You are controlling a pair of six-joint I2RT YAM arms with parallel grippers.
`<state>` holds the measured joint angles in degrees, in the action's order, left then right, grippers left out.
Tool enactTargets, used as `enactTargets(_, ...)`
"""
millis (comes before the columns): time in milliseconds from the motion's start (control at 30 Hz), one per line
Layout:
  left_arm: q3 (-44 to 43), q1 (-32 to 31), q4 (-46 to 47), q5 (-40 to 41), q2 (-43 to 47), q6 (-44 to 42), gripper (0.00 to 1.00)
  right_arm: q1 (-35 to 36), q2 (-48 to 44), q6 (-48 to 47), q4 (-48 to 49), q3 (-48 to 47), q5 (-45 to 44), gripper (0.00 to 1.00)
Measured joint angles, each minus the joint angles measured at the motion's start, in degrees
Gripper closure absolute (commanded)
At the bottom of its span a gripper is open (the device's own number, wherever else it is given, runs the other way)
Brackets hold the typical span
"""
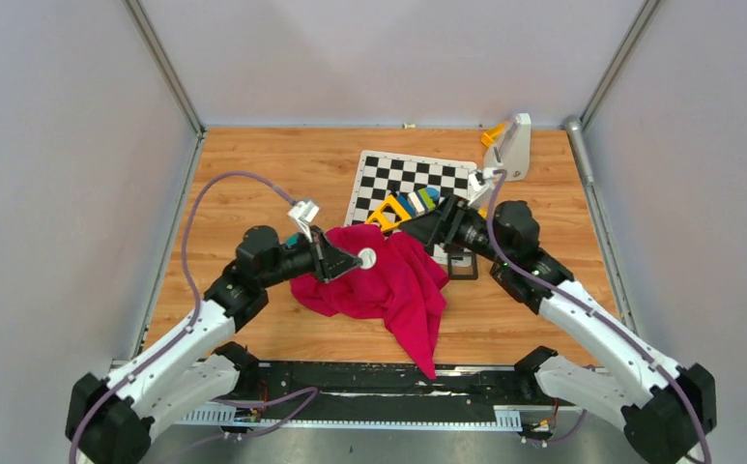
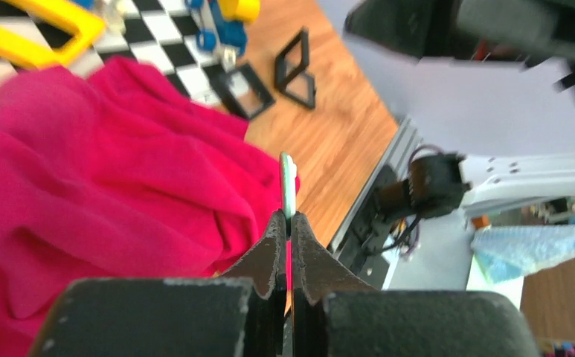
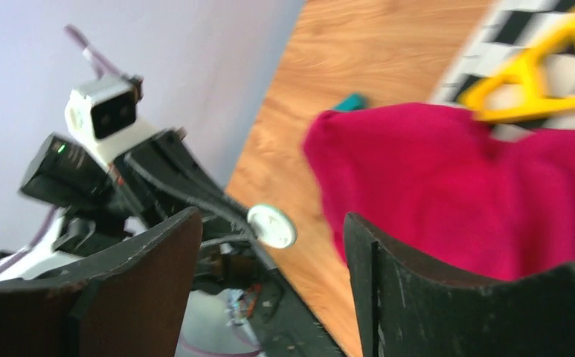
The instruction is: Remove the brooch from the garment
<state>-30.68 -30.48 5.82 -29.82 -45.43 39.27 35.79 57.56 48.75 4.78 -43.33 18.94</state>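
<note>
The magenta garment (image 1: pixel 384 285) lies crumpled mid-table, one end hanging over the near edge. My left gripper (image 1: pixel 353 259) is shut on the brooch (image 1: pixel 366 258), a small pale disc held above the garment's left part. In the left wrist view the brooch (image 2: pixel 288 181) stands edge-on in the shut tips (image 2: pixel 289 218), with the garment (image 2: pixel 105 171) to the left. In the right wrist view the brooch (image 3: pixel 271 225) appears apart from the garment (image 3: pixel 455 178), with wood showing between. My right gripper (image 1: pixel 416 230) is open and empty high above the garment's back edge.
A chequered board (image 1: pixel 403 172) lies behind the garment with a yellow triangular frame (image 1: pixel 388 211) and coloured blocks (image 1: pixel 419 201) on it. Black square frames (image 1: pixel 463 263) lie right of the garment. A white stand (image 1: pixel 514 145) is at the back right.
</note>
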Motion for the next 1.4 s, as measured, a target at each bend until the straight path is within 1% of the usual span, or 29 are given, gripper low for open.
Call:
enactTargets(67, -0.04, -4.28, -0.04, 2.27, -4.5, -1.68, 1.0, -4.68, -3.67, -2.25, -6.71, 0.42, -0.59, 0.13)
enactTargets(100, -0.2, -6.23, -0.07, 3.28, -7.1, -2.43, 1.0, -6.56, -5.25, -3.17, -9.68, 0.68, -1.03, 0.09)
enactTargets(167, -1.31, -9.44, -0.07, 4.92, -13.42, -3.72, 1.0, -10.58, -8.59, -5.62, -16.9, 1.07, -3.15, 0.08)
enactTargets(233, -4.2, -11.74, -0.39, 6.51, -21.35, -4.81, 1.0, -12.96, -10.62, -7.45, -22.84, 1.07, -5.14, 0.07)
enactTargets(300, -7.13, -12.61, -1.29, 9.03, -27.82, -5.27, 1.0, -14.73, -11.28, -8.87, -28.15, 1.03, -6.91, 0.02)
enactTargets(367, -10.34, -12.46, -3.21, 13.6, -34.32, -5.38, 1.0, -16.44, -10.67, -9.57, -33.05, 0.94, -9.25, 0.0)
enactTargets(433, -11.96, -11.47, -5.46, 18.86, -38.51, -5.27, 1.0, -18.21, -9.66, -9.88, -37.11, 0.94, -11.61, 0.0)
enactTargets(500, -12.37, -9.62, -8.24, 24.85, -40.76, -4.87, 1.0, -20.35, -9.22, -9.88, -40.7, 0.94, -14.45, 0.0)
enactTargets(600, -12.48, -5.51, -11.89, 34.01, -40.54, -4.2, 1.0, -23.37, -9.35, -9.16, -43.67, 0.76, -18.6, 0.02)
enactTargets(767, -13.66, 0.22, -16.96, 48.28, -38.69, -5.51, 1.0, -25.79, -6.64, -4.83, -46.03, -1.01, -25.57, 0.18)
enactTargets(800, -14.25, 0.85, -17.97, 50.38, -38.05, -6.43, 1.0, -25.81, -5.14, -3.76, -46.1, -1.6, -26.53, 0.21)
enactTargets(867, -15.41, 1.09, -19.1, 51.71, -36.44, -8.68, 1.0, -25.81, -1.66, -1.9, -46.07, -2.64, -28.39, 0.25)
enactTargets(933, -16.24, 0.96, -19.1, 49.13, -33.73, -11.78, 1.0, -25.81, 2.1, -0.02, -45.99, -3.39, -30.14, 0.29)
enactTargets(1033, -15.67, 0.57, -17.05, 42.66, -28.26, -15.02, 1.0, -25.88, 6.91, 2.36, -45.86, -3.8, -32.33, 0.32)
enactTargets(1133, -13.9, -2.34, -13.75, 37.59, -21.35, -18.23, 1.0, -26.23, 10.29, 4.22, -45.46, -3.87, -34.58, 0.4)
enactTargets(1200, -13.6, -4.98, -12.33, 35.8, -18.84, -19.98, 1.0, -26.45, 11.34, 4.87, -44.96, -3.87, -35.47, 0.46)
enactTargets(1300, -13.42, -8.09, -10.29, 32.46, -17.77, -22.4, 1.0, -26.95, 13.35, 5.35, -43.25, -3.89, -36.76, 0.64)
enactTargets(1400, -12.48, -8.55, -9.62, 29.42, -18.08, -23.98, 1.0, -26.99, 16.02, 5.6, -42.34, -4.09, -36.96, 0.76)
